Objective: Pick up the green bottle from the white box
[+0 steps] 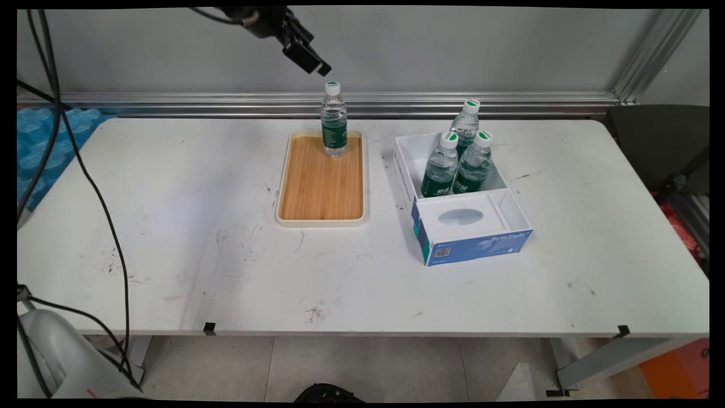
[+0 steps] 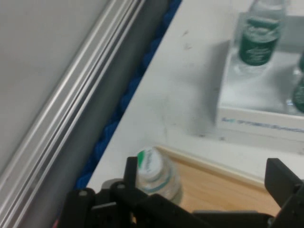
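Gripper [image 1: 317, 63] open wide above my bottle [image 1: 333, 119] on tray [image 1: 321, 217]; three bottles [image 1: 460, 164] remain in box [image 1: 512, 199].

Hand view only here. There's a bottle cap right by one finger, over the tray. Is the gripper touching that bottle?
Observer: No. In the main view the gripper hangs above the bottle, a little to the picture's left, and a gap shows between it and the cap.
Operator: Bottle upright? Where on the tray?
Observer: Upright, at the far end of the wooden tray, alone on it.
Operator: My view cuts off the box. How many bottles are in it?
Observer: Three bottles, all in the far compartment of the box. The near compartment holds a white insert with an oval opening.
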### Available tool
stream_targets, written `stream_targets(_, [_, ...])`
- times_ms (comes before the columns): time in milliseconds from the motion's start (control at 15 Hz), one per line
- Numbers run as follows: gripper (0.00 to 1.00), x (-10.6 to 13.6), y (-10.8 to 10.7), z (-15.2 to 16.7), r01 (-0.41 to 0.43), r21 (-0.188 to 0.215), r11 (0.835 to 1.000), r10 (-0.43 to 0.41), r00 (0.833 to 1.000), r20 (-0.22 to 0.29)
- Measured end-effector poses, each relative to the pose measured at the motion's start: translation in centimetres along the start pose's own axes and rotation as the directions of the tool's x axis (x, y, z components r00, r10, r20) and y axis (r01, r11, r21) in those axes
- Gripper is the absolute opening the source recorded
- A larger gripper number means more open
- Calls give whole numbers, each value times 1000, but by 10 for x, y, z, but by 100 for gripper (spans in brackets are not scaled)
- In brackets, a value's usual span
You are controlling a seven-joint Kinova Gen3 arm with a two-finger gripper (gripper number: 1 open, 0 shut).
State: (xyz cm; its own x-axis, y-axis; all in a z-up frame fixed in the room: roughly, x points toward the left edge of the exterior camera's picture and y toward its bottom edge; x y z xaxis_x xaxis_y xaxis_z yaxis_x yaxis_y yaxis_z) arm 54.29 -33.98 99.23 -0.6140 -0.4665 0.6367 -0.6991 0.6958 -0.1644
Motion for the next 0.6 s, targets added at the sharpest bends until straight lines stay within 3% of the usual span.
stream_targets(267, [100,28,17,-9,-62,-77,995,62,998,1])
stream_targets(600, [100,59,47,13,-121,-165,979,123,992,2])
